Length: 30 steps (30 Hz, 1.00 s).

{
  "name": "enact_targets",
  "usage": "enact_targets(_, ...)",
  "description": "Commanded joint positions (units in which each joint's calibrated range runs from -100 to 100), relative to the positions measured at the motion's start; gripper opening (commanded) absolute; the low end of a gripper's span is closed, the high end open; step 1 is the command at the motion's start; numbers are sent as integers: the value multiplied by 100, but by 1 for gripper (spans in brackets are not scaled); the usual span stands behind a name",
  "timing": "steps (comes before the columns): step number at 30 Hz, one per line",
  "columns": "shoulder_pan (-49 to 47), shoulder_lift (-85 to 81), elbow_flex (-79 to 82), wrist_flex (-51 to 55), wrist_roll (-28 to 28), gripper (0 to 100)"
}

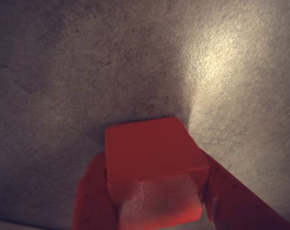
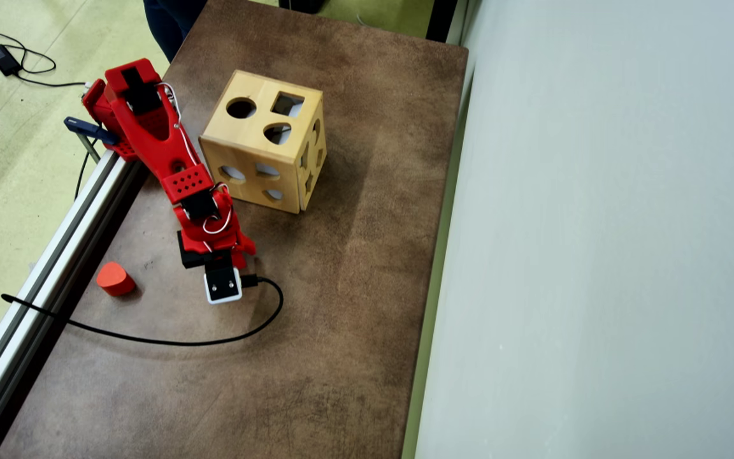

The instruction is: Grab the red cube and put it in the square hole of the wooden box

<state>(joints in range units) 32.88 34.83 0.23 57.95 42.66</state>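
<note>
Wrist view: the red cube [image 1: 152,158] sits between the two red fingers [image 1: 94,196] of the gripper [image 1: 157,211], one finger on each side face. The gripper is clamped on the cube. The cube's top face and sharp far edge are clear of the fingers. Whether it rests on the brown table surface [image 1: 87,62] or is lifted cannot be told. The surface beyond the cube is bare as far as this view reaches.

Overhead view: the arm [image 2: 169,159] reaches down the table [image 2: 341,319] from its base at the upper left; the wrist camera [image 2: 222,284] hides the gripper and cube beneath it. The wooden box [image 2: 265,150] stands just right of the arm's mid-section, well apart from the gripper end. The square hole [image 2: 288,104] lies in the box's top face at the far right corner, beside a round cutout [image 2: 241,108] and above a half-round one [image 2: 277,133]. An orange-red rounded block [image 2: 115,278] lies left of the gripper, near the metal rail [image 2: 42,268] along the table's left edge. A black cable [image 2: 169,341] curves across the table below the gripper. Open table remains to the right, up to the edge beside the pale wall [image 2: 596,255].
</note>
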Motion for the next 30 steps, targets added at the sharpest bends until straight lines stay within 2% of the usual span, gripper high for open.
enact_targets(1,-56,-73,-40,23,0,8)
enact_targets(4,-34,-150,-23,39,-20,1)
enact_targets(7,48,-421,-32,265,-63,2)
enact_targets(17,93,-3725,-121,2556,-811,2)
enact_targets(23,26,-5670,-121,3481,-1641,2)
enact_targets(30,-509,-5857,-49,4012,-2926,2)
